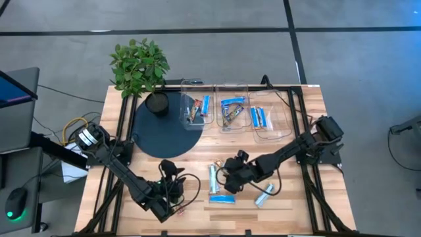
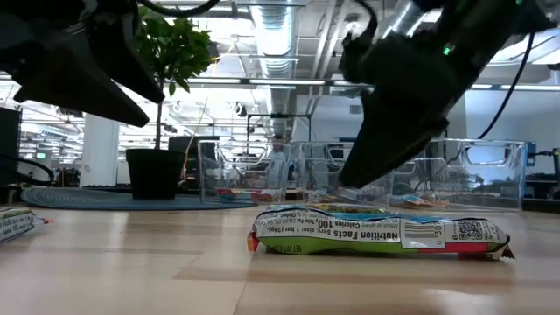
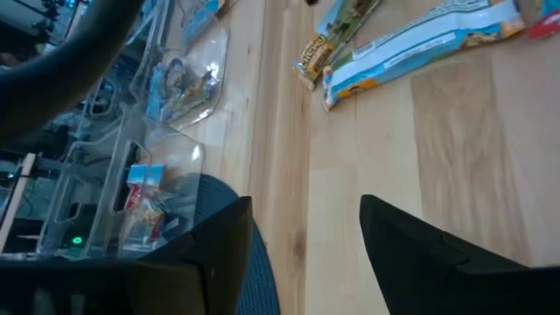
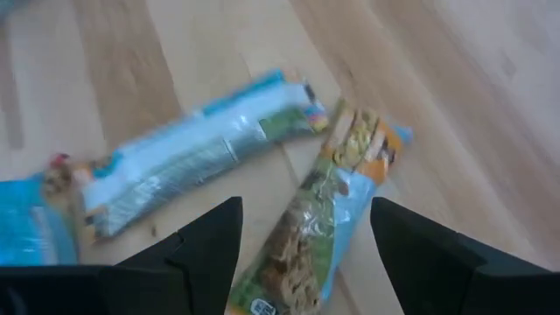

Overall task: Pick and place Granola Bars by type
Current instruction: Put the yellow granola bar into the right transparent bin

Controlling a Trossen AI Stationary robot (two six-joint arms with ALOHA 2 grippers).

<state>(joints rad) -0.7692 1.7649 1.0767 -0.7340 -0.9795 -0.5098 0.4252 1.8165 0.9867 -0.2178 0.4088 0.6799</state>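
Three clear tubs across the upper centre: the left tub [image 1: 196,109] holds mixed bars, the middle tub [image 1: 230,110] a blue and a brown one, the right tub [image 1: 270,117] two blue. Loose Granola Bars [image 1: 222,189] lie lower centre. Right gripper [image 1: 231,179] hovers over them, fingers spread, empty. Left gripper [image 1: 172,172] waits lower left, parted, empty. Potted plant [image 1: 140,69] stands on a dark mat [image 1: 161,131], upper left.
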